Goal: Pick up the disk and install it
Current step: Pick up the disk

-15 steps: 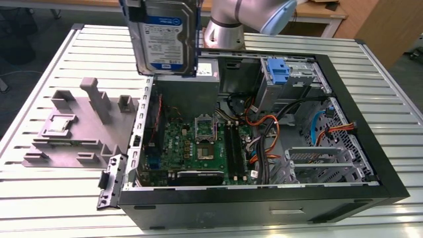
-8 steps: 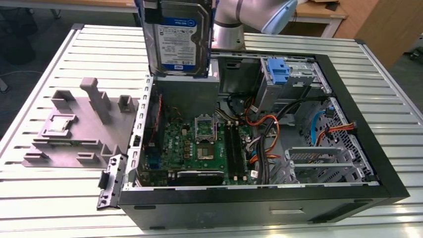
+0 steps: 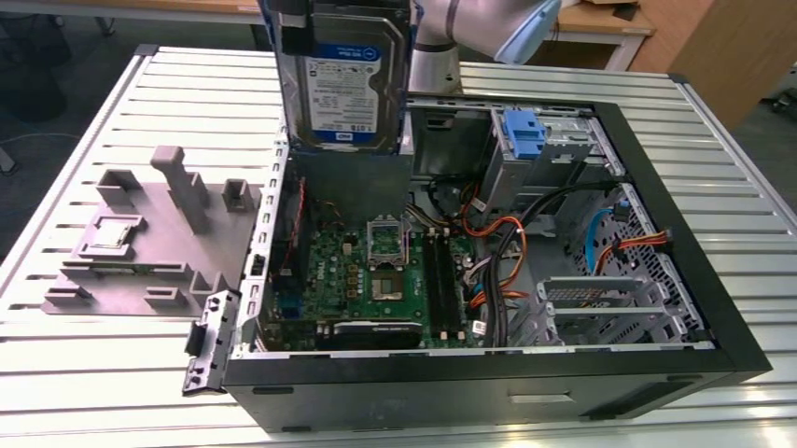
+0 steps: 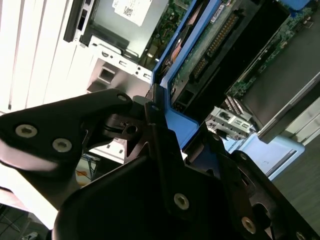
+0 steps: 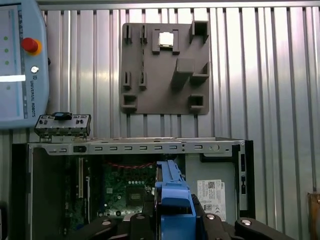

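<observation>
The disk (image 3: 342, 84), silver with a white-and-blue label and blue side rails, hangs upright above the back left of the open computer case (image 3: 697, 308) in the exterior view. In both wrist views my gripper (image 4: 152, 112) is shut on the disk, its black fingers (image 5: 220, 227) pressing on either side of the blue rail (image 5: 172, 195). The disk's green circuit board (image 4: 220, 40) faces the second wrist camera. The arm (image 3: 486, 28) rises behind the disk. The disk's lower edge stays clear of the case's parts.
An empty blue bracket (image 3: 524, 135) sits in the drive cage at the case's back right. Motherboard (image 3: 373, 271) and cables (image 3: 524, 252) fill the case floor. A grey fixture plate (image 3: 125, 252) lies on the slatted table at the exterior view's left. A teach pendant (image 5: 20, 65) lies at the first wrist view's upper left.
</observation>
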`<state>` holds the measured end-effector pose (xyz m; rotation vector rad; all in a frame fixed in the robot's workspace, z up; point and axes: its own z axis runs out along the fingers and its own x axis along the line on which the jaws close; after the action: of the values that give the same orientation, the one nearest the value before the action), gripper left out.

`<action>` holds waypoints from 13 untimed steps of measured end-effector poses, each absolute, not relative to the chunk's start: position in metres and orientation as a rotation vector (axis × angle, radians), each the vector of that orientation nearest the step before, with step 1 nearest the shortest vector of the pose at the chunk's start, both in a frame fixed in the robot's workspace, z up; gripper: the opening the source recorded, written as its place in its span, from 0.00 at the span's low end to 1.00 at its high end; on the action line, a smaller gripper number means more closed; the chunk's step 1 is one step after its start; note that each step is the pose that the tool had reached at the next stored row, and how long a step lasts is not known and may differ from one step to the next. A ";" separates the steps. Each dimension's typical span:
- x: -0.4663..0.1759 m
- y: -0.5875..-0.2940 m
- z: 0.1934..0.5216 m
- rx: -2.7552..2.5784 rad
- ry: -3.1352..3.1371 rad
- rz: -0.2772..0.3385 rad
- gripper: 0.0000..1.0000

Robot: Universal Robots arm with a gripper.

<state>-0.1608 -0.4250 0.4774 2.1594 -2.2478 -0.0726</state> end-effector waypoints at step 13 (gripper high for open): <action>-0.110 -0.426 0.474 2.159 -2.248 -0.073 0.36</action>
<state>-0.1101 -0.4262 0.4740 2.1592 -2.2476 -0.0725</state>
